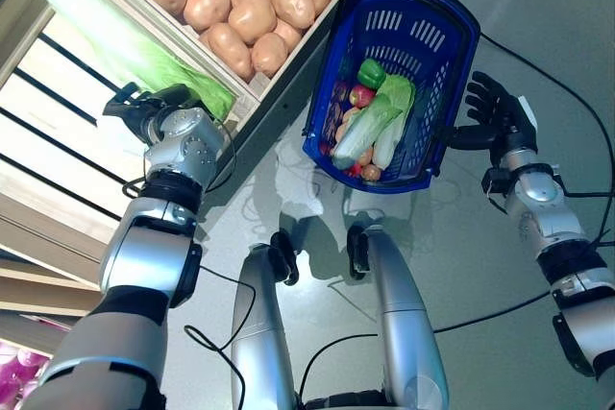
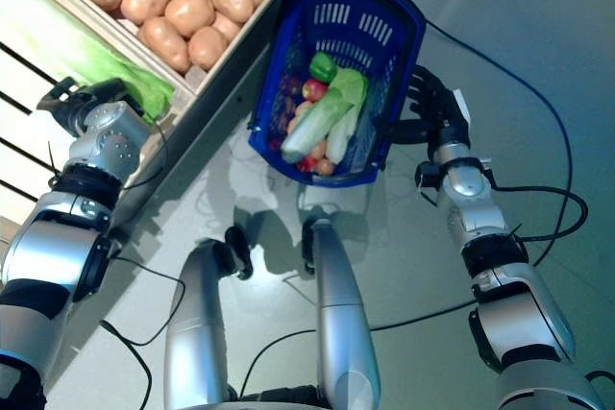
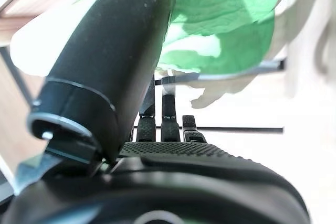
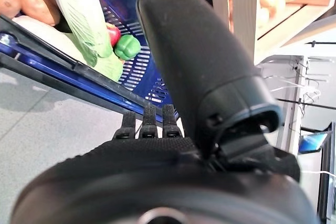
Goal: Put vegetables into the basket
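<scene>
Cabbage (image 1: 125,36) is the next veg up, I'd say: a long pale-green one lying on the slatted shelf (image 1: 58,132) just below the potato crate (image 1: 207,55), long axis running diagonally with the leafy end pointing toward the shelf's front edge. Left hand (image 1: 144,108) is right at that leafy end, way nearer than the other one, and in its wrist view the green leaves sit just past the thumb and fingers (image 3: 163,114). The fingers look pretty straight, not wrapped round anything yet, and I can't tell if they actually touch the leaves. Right hand (image 1: 495,108) is off by the right side of the blue basket (image 1: 447,40), fingers spread and loose, holding nothing; whether it's touching the rim is hard to say. The basket already has a green pepper (image 1: 371,72), another cabbage (image 1: 370,122) and some reddish bits in it. So the grab is the left hand's job, closing across the cabbage, then swinging it right to the basket.
</scene>
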